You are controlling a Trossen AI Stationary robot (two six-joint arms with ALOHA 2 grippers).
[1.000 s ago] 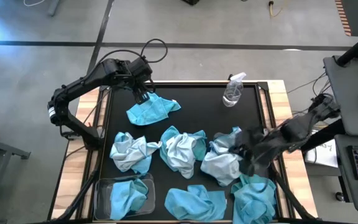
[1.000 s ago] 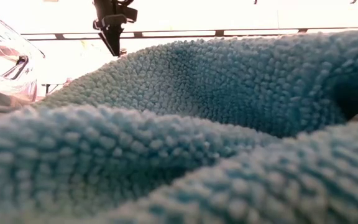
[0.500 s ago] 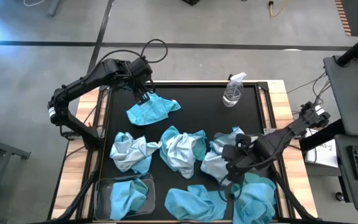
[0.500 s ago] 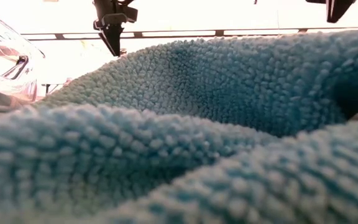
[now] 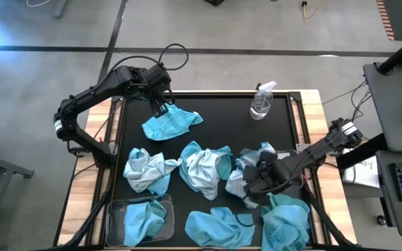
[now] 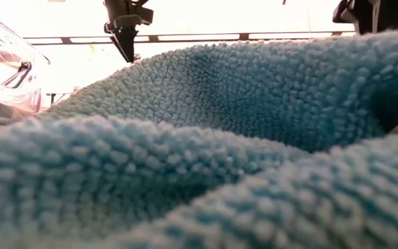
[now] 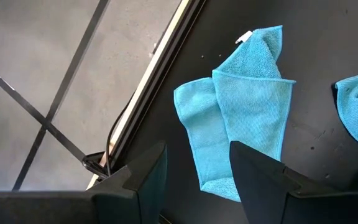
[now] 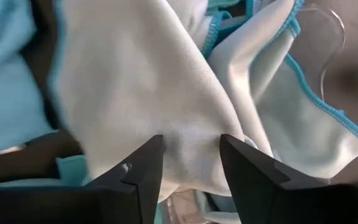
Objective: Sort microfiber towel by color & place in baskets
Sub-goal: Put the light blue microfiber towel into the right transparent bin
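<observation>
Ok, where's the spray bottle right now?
In the high view the clear spray bottle stands at the far edge of the black table, toward the right side, apart from the towels; the nearest is the pale towel under the right arm.

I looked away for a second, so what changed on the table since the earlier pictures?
The right gripper came down toward the pale towel, and its fingers now stand open around a fold. The left gripper stayed open above the turquoise towel; the other towels and the basket stayed put.
</observation>
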